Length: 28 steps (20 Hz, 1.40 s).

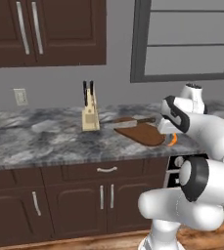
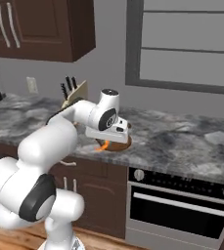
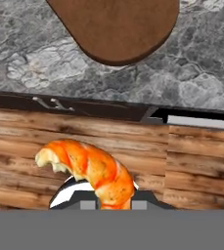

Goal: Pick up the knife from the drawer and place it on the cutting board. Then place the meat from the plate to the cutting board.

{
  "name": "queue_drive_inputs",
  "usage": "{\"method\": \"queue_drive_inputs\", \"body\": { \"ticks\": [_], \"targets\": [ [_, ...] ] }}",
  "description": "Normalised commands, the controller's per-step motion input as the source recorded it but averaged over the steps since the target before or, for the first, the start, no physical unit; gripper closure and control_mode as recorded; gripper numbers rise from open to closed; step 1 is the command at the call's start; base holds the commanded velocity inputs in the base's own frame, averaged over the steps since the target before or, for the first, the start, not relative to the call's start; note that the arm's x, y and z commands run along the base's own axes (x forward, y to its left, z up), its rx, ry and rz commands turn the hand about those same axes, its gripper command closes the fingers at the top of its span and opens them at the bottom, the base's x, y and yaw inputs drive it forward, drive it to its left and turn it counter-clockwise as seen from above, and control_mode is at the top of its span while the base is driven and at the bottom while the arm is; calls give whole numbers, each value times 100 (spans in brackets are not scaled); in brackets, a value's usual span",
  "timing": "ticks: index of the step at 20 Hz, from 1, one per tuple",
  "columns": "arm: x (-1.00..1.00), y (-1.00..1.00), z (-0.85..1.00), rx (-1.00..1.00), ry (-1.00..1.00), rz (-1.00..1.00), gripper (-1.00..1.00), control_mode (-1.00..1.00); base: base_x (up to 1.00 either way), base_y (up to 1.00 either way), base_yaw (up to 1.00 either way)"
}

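1. Counter (image 1: 40, 136): I see grey marbled stone running across both base views, with dark brown cabinets (image 1: 79, 197) below it and more of them on the wall above.
2. Oven (image 2: 182, 205): black front with a row of knobs, set under the counter to the right in the right base view.
3. Arm (image 2: 50, 146): white with dark joints, reaching forward so that the hand hangs at the counter's front edge.
4. Board (image 1: 145, 133): dark reddish-brown, rounded, flat on the counter; in the hand view (image 3: 116, 27) its rounded end fills the upper part, beyond the counter edge.
5. Knife block (image 1: 90, 117): pale wood with black handles sticking up, just left of the board.
6. Knife (image 1: 125, 123): lying across the far end of the board, silver blade pointing toward the block.
7. Gripper (image 3: 112, 202): I read it as clenched on the meat, the finger tips pressed against the piece's lower end; in the left base view the hand sits just off the board's near right edge.
8. Meat (image 3: 91, 171): orange-red crescent, held in the air over the wooden floor (image 3: 196, 166) in front of the counter, not on the board; an orange sliver (image 1: 172, 140) shows beside the hand.
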Motion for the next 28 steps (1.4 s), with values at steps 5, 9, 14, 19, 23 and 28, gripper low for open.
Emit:
{"method": "queue_drive_inputs", "body": {
  "ticks": [5, 9, 14, 19, 23, 28],
  "targets": [
    [0, 0, 0, 0, 0, 0, 100, 100, 53, 0, 8],
    [0, 0, 0, 0, 0, 0, 100, 100, 63, 0, 3],
    [0, 0, 0, 0, 0, 0, 100, 100, 65, 0, 0],
    [0, 0, 0, 0, 0, 0, 100, 100, 59, 0, 0],
    [11, 0, 0, 1, 0, 0, 100, -100, 36, 0, 0],
    [20, 0, -33, 0, 4, 2, 100, -100, 0, 0, 0]
  ]
}}
